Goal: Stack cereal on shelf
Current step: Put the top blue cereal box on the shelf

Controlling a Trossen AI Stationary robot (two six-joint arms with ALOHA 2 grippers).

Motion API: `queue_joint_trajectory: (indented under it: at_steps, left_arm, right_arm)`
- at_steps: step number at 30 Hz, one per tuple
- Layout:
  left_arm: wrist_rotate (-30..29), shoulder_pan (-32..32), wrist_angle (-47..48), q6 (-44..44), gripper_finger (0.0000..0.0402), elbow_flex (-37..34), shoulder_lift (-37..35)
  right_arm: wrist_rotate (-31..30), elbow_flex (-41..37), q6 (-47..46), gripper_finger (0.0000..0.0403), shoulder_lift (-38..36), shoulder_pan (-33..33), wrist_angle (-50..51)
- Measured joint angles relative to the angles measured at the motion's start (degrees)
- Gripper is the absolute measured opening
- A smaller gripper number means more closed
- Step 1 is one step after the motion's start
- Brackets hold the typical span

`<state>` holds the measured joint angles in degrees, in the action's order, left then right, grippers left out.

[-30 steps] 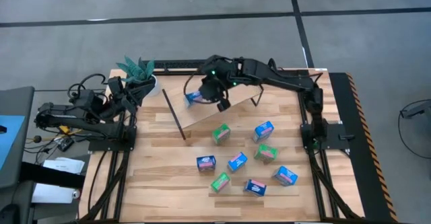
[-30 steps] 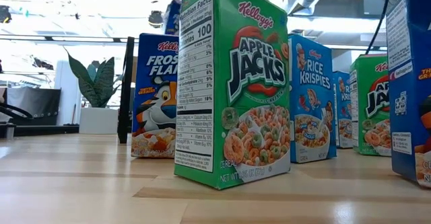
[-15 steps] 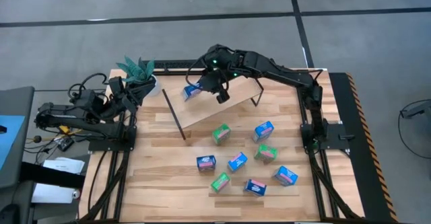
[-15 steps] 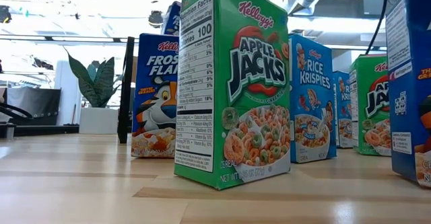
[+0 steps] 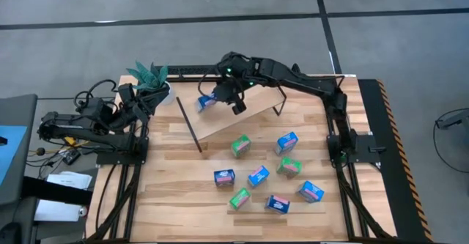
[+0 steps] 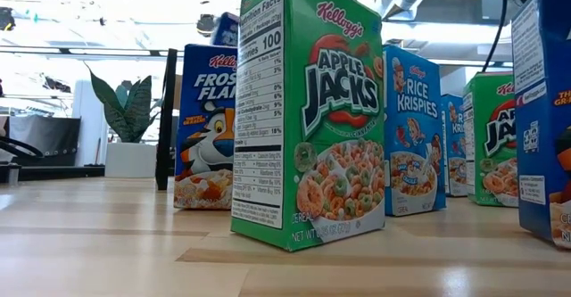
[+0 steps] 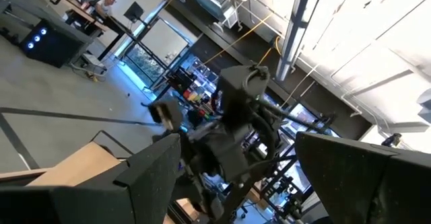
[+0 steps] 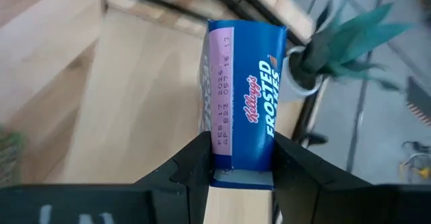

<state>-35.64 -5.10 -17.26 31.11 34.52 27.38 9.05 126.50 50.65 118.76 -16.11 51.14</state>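
My right gripper (image 5: 220, 97) is shut on a blue Frosted Flakes cereal box (image 5: 206, 101) over the far left part of the shelf (image 5: 245, 119), a tilted light wooden board on black rod legs. Whether the box touches the board, I cannot tell. Several more cereal boxes, blue and green, stand on the table in front of the shelf, among them a green one (image 5: 239, 146) and a blue one (image 5: 286, 142). My left gripper (image 5: 144, 106) waits open at the table's left edge, beside the plant. My right gripper pinches the blue box between its two fingers (image 8: 192, 165), one on each broad face, near the box's end (image 8: 242, 173) that is closest to the wrist. The fingers come from the table's right, slanting down. The box sticks out past the fingertips toward the table's left, above the board.
A potted plant (image 5: 150, 77) stands at the far left corner, close to the shelf's left end. The shelf's black front leg (image 5: 189, 125) slants down to the table. In the low view the boxes stand upright in a row, a green Apple Jacks box (image 6: 308, 110) nearest.
My right gripper has carried the blue box toward the table's left and far edges, along the shelf's board toward its left end, staying shut on it.
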Motion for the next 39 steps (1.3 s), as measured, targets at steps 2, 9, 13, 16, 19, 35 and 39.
queue_joint_trajectory:
  at_steps: [2, 9, 13, 16, 19, 35, 39]
  left_arm:
    - [0.0, 0.0, 0.0, 0.0, 0.0283, 0.0, 0.0]
    - [0.0, 0.0, -0.1, 0.1, 0.0283, 0.0, 0.0]
    - [-0.2, 0.0, -0.1, 0.0, 0.0283, 0.0, 0.0]
    - [-0.6, 0.0, -0.1, 0.0, 0.0283, 0.0, 0.0]
    - [-0.9, 0.0, -0.1, 0.0, 0.0283, 0.0, 0.0]
    - [-1.0, 0.0, -0.2, 0.0, 0.0283, 0.0, 0.0]
    - [-1.0, 0.0, -0.2, 0.0, 0.0283, 0.0, 0.0]
  right_arm:
    - [-0.3, -0.1, -0.3, 0.0160, 0.2, -0.2, 0.5]
    - [-0.3, 0.2, -0.6, 0.0170, 0.5, -0.1, -0.4]
    - [-0.3, 0.7, -0.8, 0.0188, 0.6, -0.1, 0.0]
    - [-0.5, 0.7, -1.1, 0.0208, 0.6, -0.1, 0.0]
    - [-1.7, 0.7, -1.1, 0.0230, 0.6, -0.1, -0.1]
    - [-4.8, 0.8, -1.2, 0.0245, 0.6, -0.1, -0.6]
    - [-4.8, 0.8, -1.2, 0.0245, 0.6, 0.0, -0.6]
